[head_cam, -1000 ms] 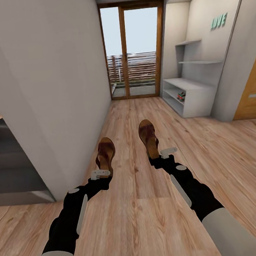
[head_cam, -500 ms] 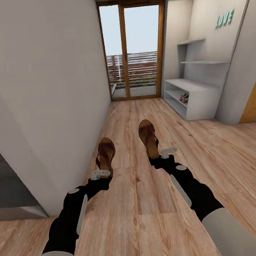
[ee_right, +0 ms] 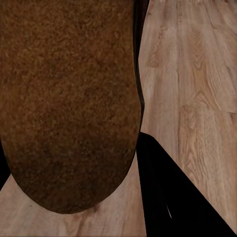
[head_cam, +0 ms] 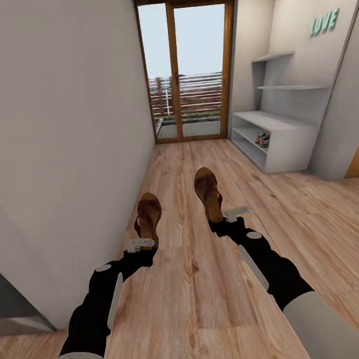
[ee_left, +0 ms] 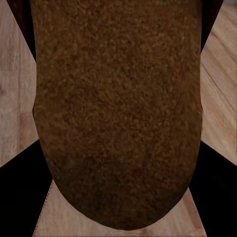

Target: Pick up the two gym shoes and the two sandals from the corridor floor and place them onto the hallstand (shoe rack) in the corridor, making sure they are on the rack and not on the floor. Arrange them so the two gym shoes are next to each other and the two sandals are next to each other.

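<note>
Each gripper, left (head_cam: 141,243) and right (head_cam: 231,216), is closed on the heel of a brown leather sandal (head_cam: 148,216) (head_cam: 208,192), toes pointing down the corridor. The pale grey hallstand with stepped shelves (head_cam: 286,147) lies ahead to the right, nearer the right arm, sneakers (head_cam: 263,138) already inside

A narrow corridor runs to a wood-framed glass door (head_cam: 187,69) with pale sky and a railing outside. Plain grey wall (head_cam: 59,130) on the left; green wall lettering (head_cam: 325,23) (recessed ceiling lights above) on the right.
</note>
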{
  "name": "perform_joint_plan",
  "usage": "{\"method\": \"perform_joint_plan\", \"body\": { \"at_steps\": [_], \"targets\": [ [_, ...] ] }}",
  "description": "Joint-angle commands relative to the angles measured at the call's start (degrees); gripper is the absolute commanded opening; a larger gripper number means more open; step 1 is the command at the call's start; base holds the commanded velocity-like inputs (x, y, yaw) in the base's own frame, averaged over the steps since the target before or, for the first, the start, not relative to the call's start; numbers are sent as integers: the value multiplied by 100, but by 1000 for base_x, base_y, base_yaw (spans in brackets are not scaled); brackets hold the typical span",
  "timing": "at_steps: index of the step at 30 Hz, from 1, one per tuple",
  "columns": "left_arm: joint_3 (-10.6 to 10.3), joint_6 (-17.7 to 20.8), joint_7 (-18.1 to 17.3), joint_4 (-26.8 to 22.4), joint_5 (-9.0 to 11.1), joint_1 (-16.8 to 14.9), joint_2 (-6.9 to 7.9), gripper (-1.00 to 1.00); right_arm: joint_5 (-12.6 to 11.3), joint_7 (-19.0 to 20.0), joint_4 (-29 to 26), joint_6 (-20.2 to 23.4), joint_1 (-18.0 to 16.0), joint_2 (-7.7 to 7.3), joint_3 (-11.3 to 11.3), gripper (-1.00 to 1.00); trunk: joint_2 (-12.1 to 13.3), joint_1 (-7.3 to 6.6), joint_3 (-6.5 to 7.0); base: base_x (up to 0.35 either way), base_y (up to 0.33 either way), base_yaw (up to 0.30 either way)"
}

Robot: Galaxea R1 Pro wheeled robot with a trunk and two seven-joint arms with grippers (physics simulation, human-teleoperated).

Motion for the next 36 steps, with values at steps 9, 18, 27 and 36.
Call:
{"method": "perform_joint_plan", "body": {
  "at_steps": [9, 18, 27, 36],
  "targets": [
    [20, 20, -56, -8, -52, -4, -8, -100, -75, -34, -9, 30, -3, -2, 7, -100, -2, 2, -6, 345, 0, 0],
    [20, 20, -56, -8, -52, -4, -8, -100, -75, -35, -9, 29, -3, -2, 9, -100, -2, 2, -6, 345, 0, 0],
    [20, 20, -56, -8, -52, -4, -8, -100, -75, -34, -9, 30, -3, -2, 9, -100, -2, 2, -6, 345, 0, 0],
    [20, 20, -56, -8, -54, -4, -8, -100, -75, -35, -9, 30, -3, -2, 10, -100, -2, 2, -6, 345, 0, 0]
  ]
}}
